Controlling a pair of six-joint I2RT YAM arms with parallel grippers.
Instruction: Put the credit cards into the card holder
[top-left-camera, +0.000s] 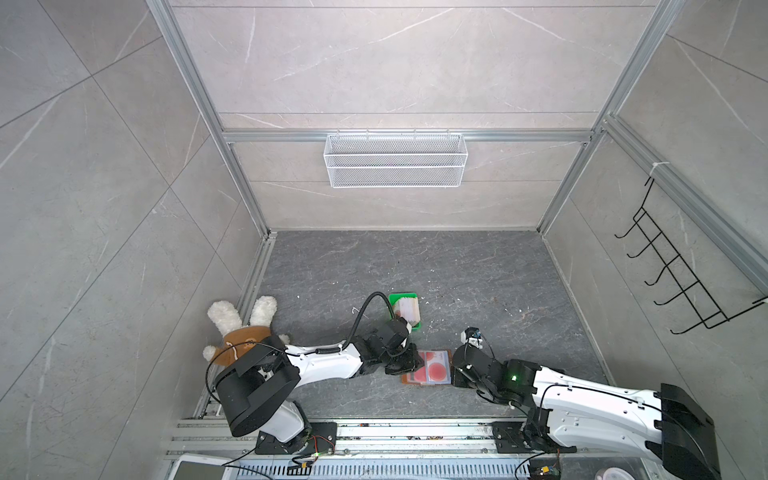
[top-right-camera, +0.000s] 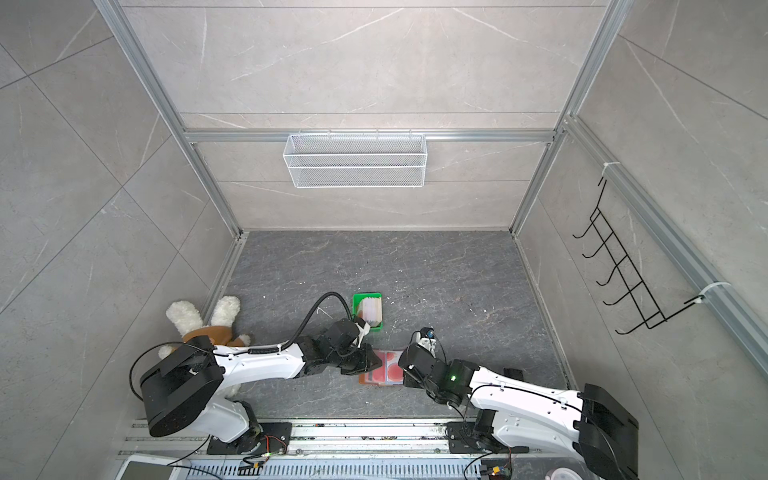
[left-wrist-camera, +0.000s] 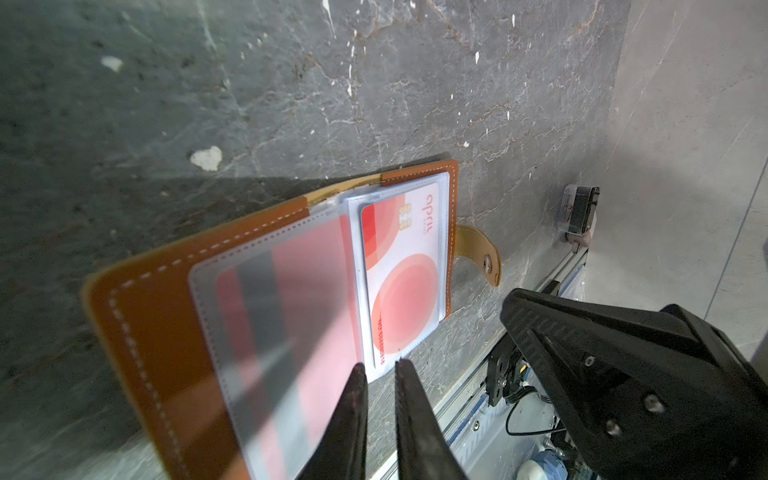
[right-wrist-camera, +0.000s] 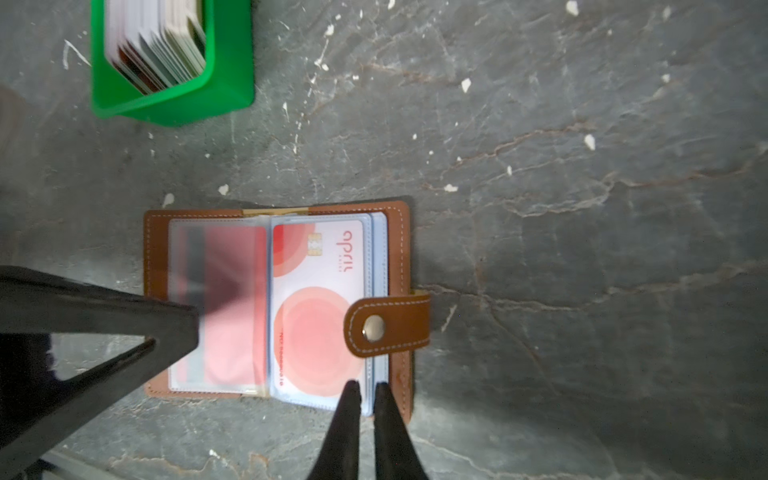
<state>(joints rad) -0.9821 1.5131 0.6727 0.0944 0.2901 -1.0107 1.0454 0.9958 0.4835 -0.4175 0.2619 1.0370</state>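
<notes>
The credit cards (right-wrist-camera: 162, 45) are thin, stiff and smooth, so I judge them light but slippery. A pinch on a free edge that stands above the green tray (right-wrist-camera: 224, 83) looks like the best hold. The clear sleeves (right-wrist-camera: 379, 257) are soft film and should bend easily, so I think a pocket mouth must be kept open while a card slides in.

From the left, the left gripper (left-wrist-camera: 379, 365) is low over the left page of the card holder (right-wrist-camera: 154, 249). The holder lies opened flat on the grey table (right-wrist-camera: 582, 249), between both arms. The jaws show only a slim gap at a sleeve edge, and I cannot tell if they pinch film.

The left page holds a red-backed card (right-wrist-camera: 232, 332) and the right page a white-pink card (right-wrist-camera: 316, 332). The snap strap (right-wrist-camera: 399, 324) is folded over the right one.

The right gripper (right-wrist-camera: 366, 386) has its tips at one edge of the right-hand sleeves, close to a corner. It is also almost closed, and I cannot confirm a grip. The tray with the stack stands just behind the holder, nearer the left arm.
</notes>
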